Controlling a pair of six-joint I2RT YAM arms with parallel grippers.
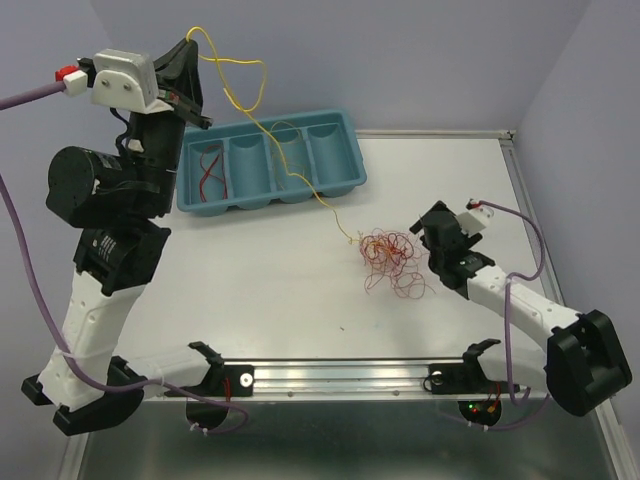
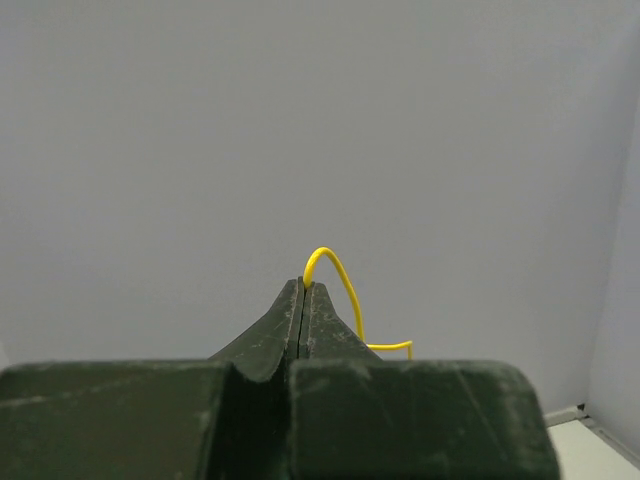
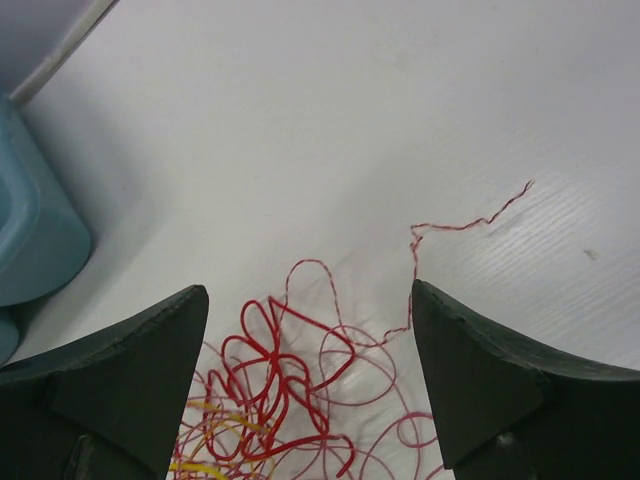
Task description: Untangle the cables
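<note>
The cables are a tangle of thin red, orange and yellow wires (image 1: 390, 262) lying on the white table right of centre. One yellow cable (image 1: 262, 125) rises out of the tangle, passes over the tray and ends in my left gripper (image 1: 194, 38), which is raised high at the back left. In the left wrist view, that gripper (image 2: 303, 286) is shut on the yellow cable (image 2: 338, 272), which loops out of its tips. My right gripper (image 1: 430, 243) stands open just right of the tangle. In the right wrist view, its fingers (image 3: 308, 295) straddle red loops (image 3: 280, 370) without touching them.
A teal tray (image 1: 345, 150) with several compartments stands at the back, its corner (image 3: 30, 240) in the right wrist view. A red wire (image 1: 208, 170) lies in its leftmost compartment. One thin red strand (image 3: 470, 225) trails away from the tangle. A metal rail (image 1: 340, 378) runs along the near edge.
</note>
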